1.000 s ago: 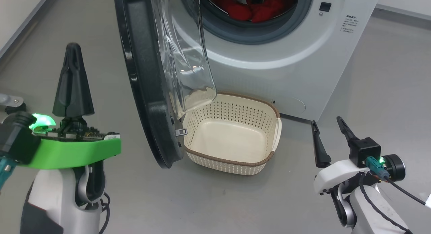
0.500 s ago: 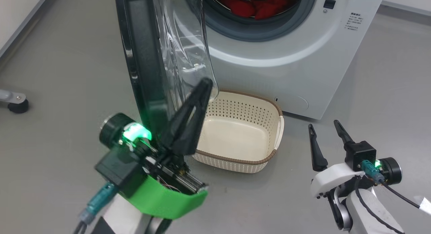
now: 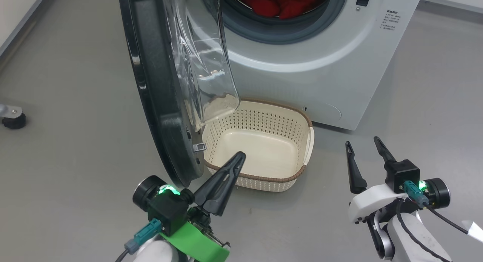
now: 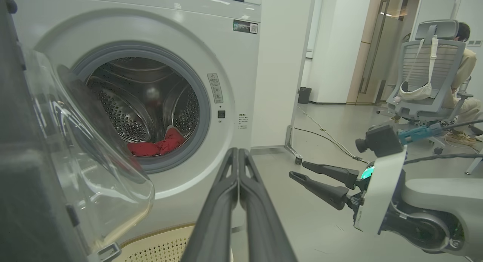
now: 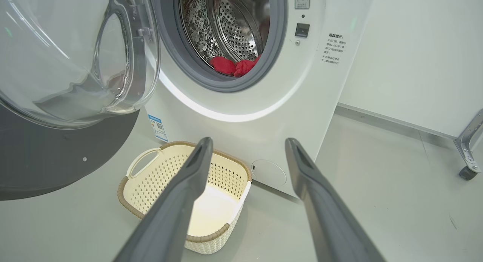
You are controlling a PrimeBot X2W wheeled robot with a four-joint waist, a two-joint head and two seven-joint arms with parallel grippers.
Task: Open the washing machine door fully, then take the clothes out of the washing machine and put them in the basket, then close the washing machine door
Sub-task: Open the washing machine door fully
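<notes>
The washing machine (image 3: 302, 77) stands with its door (image 3: 151, 85) swung out, black rim edge-on to me and the glass bowl above the basket's left end. Red clothes (image 3: 279, 5) lie in the drum and are also visible as clothes (image 4: 156, 145) and clothes (image 5: 234, 66). The cream basket (image 3: 264, 103) sits empty on the floor before the machine. My left gripper (image 3: 240, 155) is shut on nothing, its tip over the basket's near rim, just right of the door's lower edge. My right gripper (image 3: 361, 141) stands open to the right of the basket, holding nothing.
A caster foot (image 3: 13, 120) rests on the grey floor at far left. In the left wrist view a person sits in an office chair (image 4: 426, 66) beyond my right gripper (image 4: 297, 169), and cables run along the floor. A metal leg with a caster (image 5: 468, 156) stands by the right wall.
My left gripper has swung from the left of the door, round its front edge, and down to the basket's near rim, still shut. The right gripper has hardly moved. The head camera shifted slightly.
</notes>
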